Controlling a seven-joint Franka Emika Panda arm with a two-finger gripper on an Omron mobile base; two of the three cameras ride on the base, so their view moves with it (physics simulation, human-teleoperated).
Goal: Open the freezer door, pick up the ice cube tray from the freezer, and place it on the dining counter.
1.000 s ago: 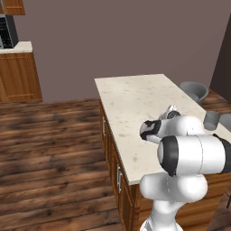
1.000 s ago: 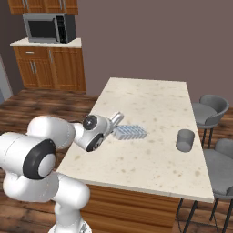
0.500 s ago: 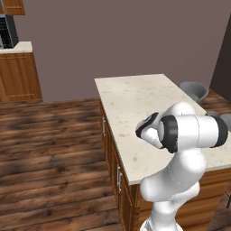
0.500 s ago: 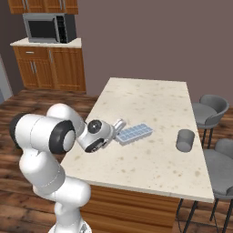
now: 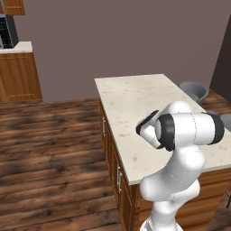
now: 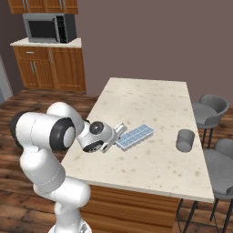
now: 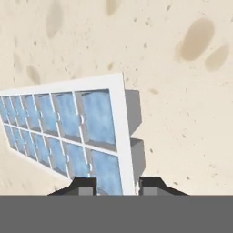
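Hand view | ice cube tray flat on dining counter mid-top, toward left edge | gripper tips narrowly straddle tray's end rim, grip unclear | advice: spread fully, lift straight off.

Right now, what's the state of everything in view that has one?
ice cube tray: lying flat on the dining counter, cells up.
grey cup: upright on the counter, apart from the tray.
microwave: door shut.
jaws: at the tray's near end; gripping or let go, cannot tell.
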